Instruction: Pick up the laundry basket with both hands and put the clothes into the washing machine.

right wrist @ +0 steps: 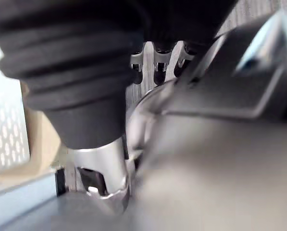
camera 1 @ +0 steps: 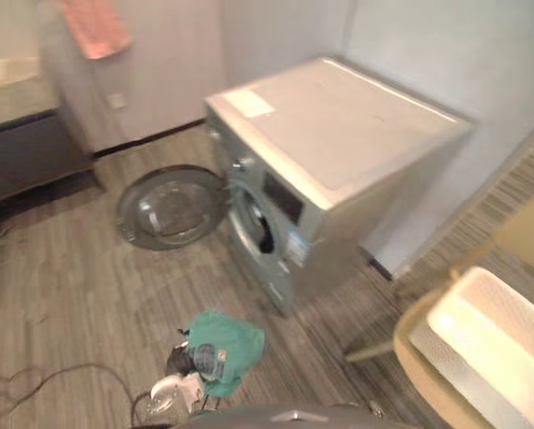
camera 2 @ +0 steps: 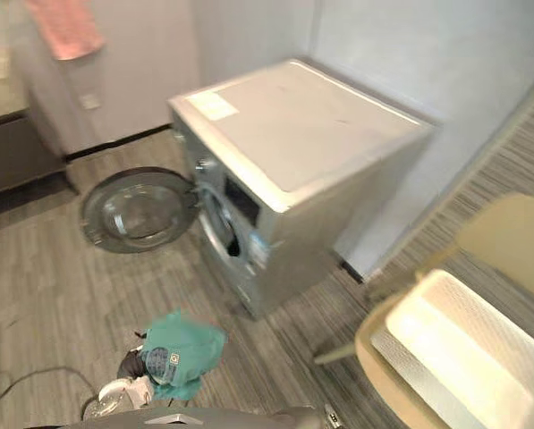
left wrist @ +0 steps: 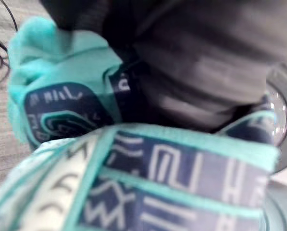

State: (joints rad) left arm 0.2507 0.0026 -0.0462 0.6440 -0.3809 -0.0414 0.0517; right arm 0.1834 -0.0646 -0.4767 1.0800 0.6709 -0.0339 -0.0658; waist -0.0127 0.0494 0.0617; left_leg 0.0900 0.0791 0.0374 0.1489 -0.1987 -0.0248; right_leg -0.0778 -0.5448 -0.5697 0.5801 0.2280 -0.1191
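Far left, high on the wall: pink towel (camera 1: 95, 27), above a dark cabinet (camera 1: 25, 152). Next, round washer door (camera 1: 170, 207), swung fully open to the left.

Low in the middle: teal garment (camera 1: 224, 347), bunched with no clear long axis, draped over the left hand (left wrist: 201, 67) and hanging above the floor near the machine's front. Grip buried in cloth, so cannot tell.

Centre: washing machine (camera 1: 338, 134), porthole facing lower left, something dark just inside.

Right: white laundry basket (camera 1: 490, 344) resting on a beige chair (camera 1: 416, 362), short end toward the machine, long axis running away to the near right.

Right hand (right wrist: 81, 82) close against the body; open or closed, cannot tell.
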